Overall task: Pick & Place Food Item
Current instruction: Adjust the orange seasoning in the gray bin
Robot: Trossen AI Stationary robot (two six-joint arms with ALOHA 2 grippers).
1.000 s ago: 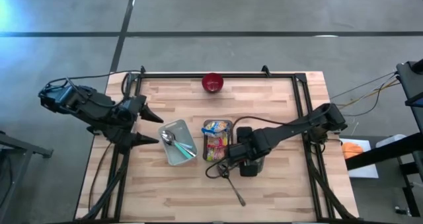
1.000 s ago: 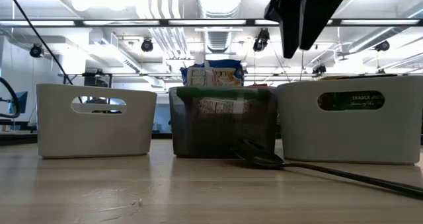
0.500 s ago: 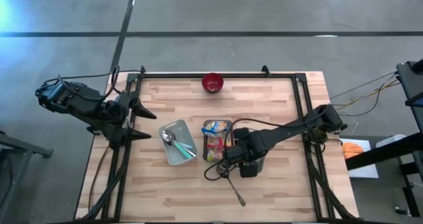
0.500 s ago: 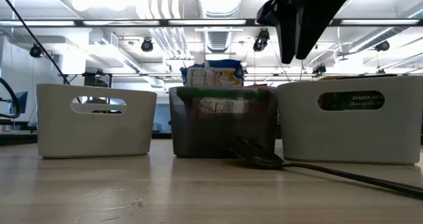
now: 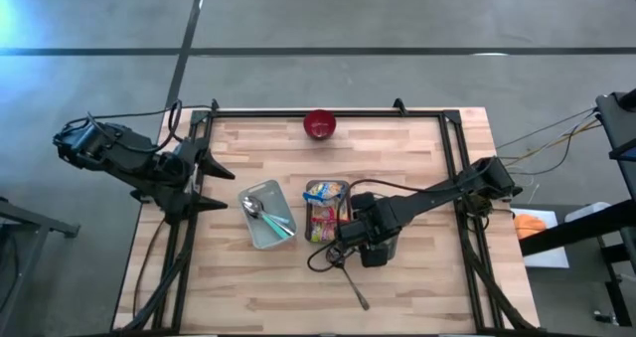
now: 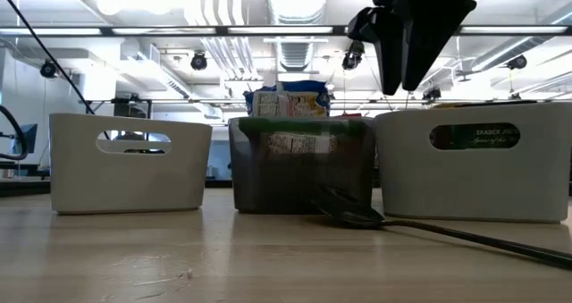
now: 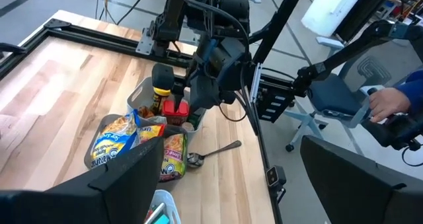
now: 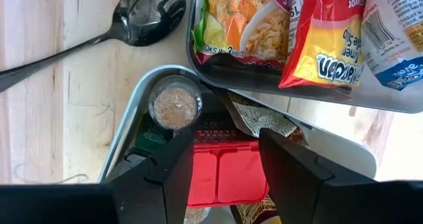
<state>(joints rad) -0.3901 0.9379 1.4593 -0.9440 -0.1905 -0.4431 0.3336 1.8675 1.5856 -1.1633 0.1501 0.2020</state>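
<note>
Three bins stand mid-table. The middle bin (image 5: 326,211) holds colourful food packets (image 8: 317,39). The right bin (image 6: 474,160) holds spice jars, among them a red-lidded jar (image 7: 175,110) standing upright. My right gripper (image 8: 227,135) points down into this bin and is part shut just above that jar; in the high view the right gripper (image 5: 360,240) hides the jar. My left gripper (image 5: 232,189) waits open at the table's left edge, its fingers wide apart and nothing between them in the left wrist view (image 7: 231,145). My right gripper has its two fingers just above the jar's red lid (image 8: 225,178), one over each of two opposite sides. The fingers come from above, pointing almost straight down. The jar stands upright in the right bin among the other jars.
A red bowl (image 5: 319,124) sits at the table's far edge. The left bin (image 5: 266,214) holds utensils. A spoon (image 5: 353,285) lies on the wood just in front of the bins. A jar with a clear top (image 8: 174,105) stands beside the red lid. A person's sleeve (image 7: 396,112) shows beyond the table.
My right gripper has sunk a little toward the right bin and rolled slightly about its own axis. The bins, packets and spoon have stayed where they were.
</note>
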